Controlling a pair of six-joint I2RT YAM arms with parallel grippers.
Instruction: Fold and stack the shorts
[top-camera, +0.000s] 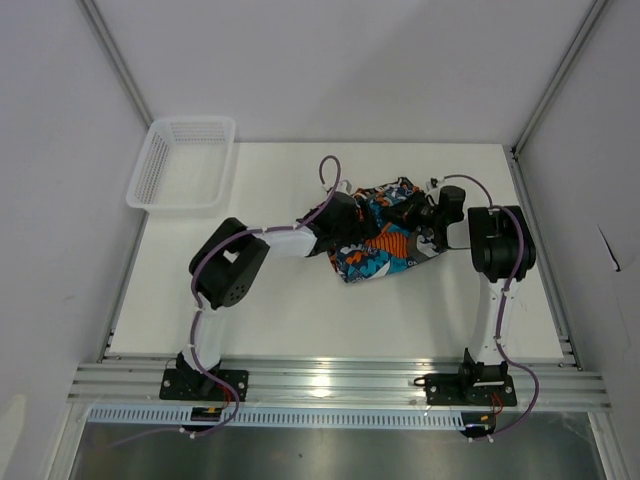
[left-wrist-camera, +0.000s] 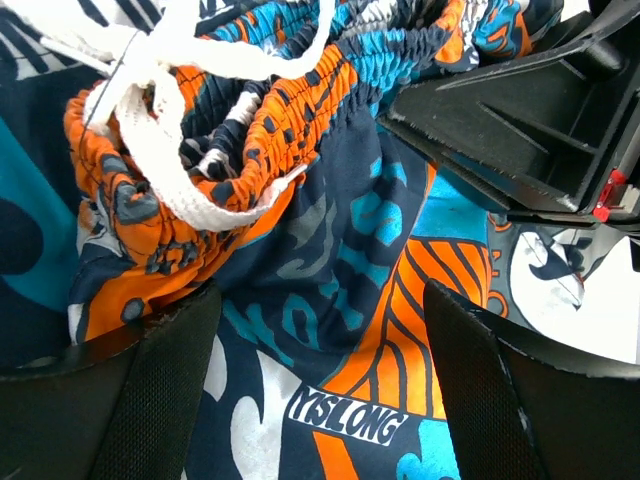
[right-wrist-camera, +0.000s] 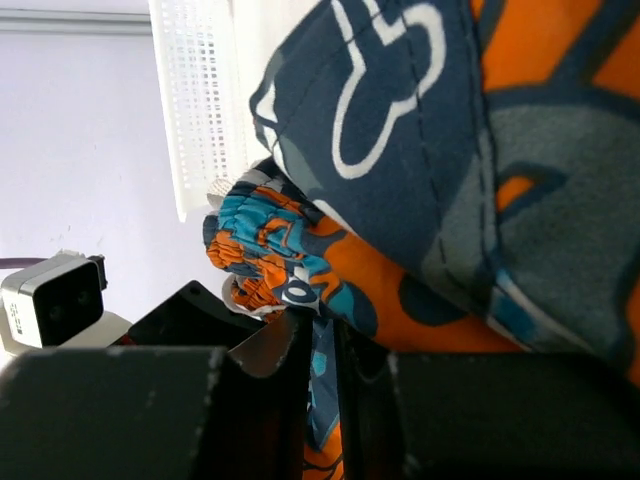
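Right gripper (right-wrist-camera: 320, 350) pinched a thin fold of shorts (top-camera: 385, 250); left gripper (left-wrist-camera: 320, 380) hovered above, fingers apart; fold could slip free

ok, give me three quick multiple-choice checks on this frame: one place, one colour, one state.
1. Where is the basket? A) between the arms B) at the table's far-left corner C) on the near rail
2. What colour is the drawstring? A) red B) black C) white
3. The left gripper is: A) open over the shorts B) shut on the basket C) shut on the drawstring

Answers: 1 B, the top view shows it at that corner. 2 C, it reads white in the left wrist view. 3 A, its fingers stand wide apart with fabric showing between them.
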